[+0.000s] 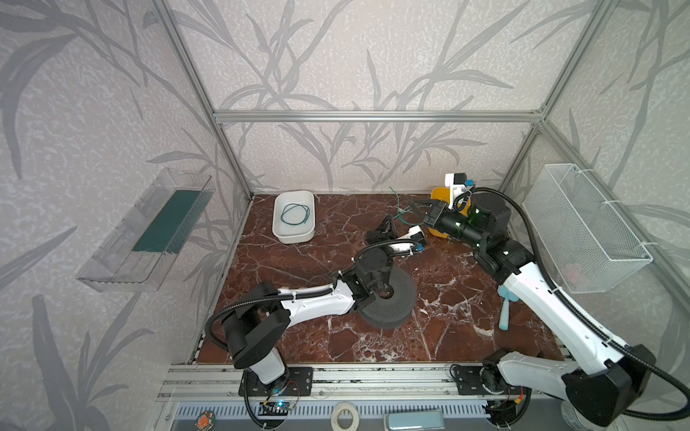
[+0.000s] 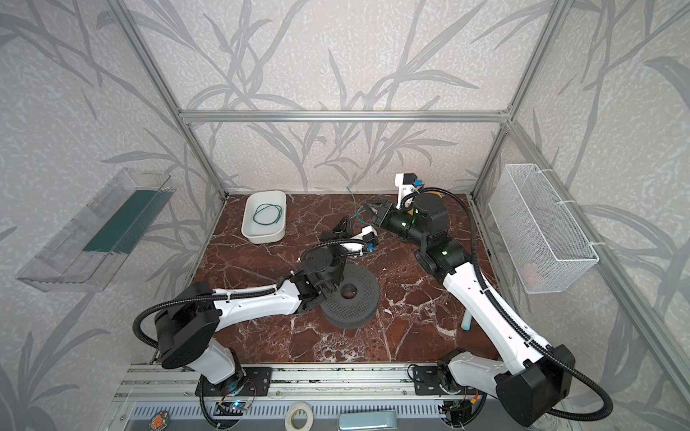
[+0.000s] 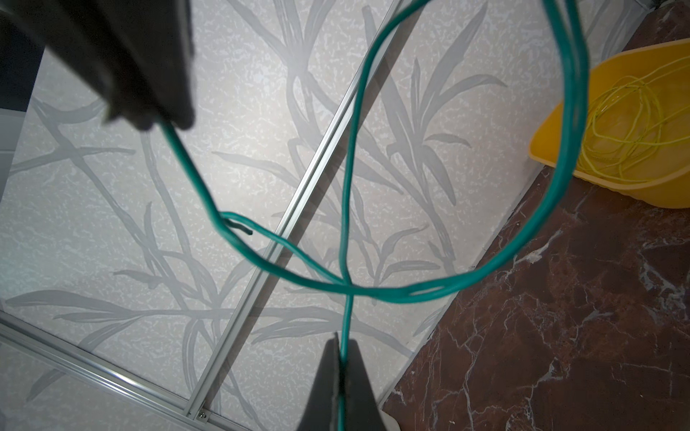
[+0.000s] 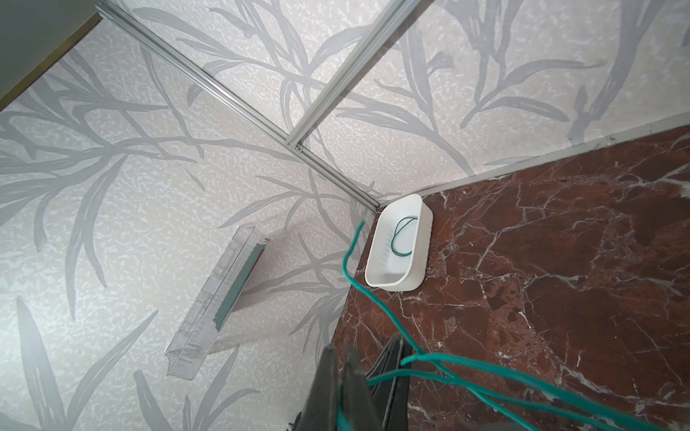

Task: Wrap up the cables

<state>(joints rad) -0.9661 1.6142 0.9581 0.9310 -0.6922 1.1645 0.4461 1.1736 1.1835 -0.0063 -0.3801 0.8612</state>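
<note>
Left gripper point(image 3: 342, 347) pinches the cable point(image 3: 349, 289) shut; it loops away from the fingers point(image 3: 325, 373) across to the right gripper point(image 4: 340, 358), also clamped on it.

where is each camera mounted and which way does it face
Both top views: high at the front, looking down at the marble table; left arm and right arm show.
Left wrist: on the left arm, facing the wall and yellow bowl; left gripper shut on the green cable.
Right wrist: on the right arm, facing the far white tub; right gripper shows.
Shared: both wrist views show the cable.
</note>
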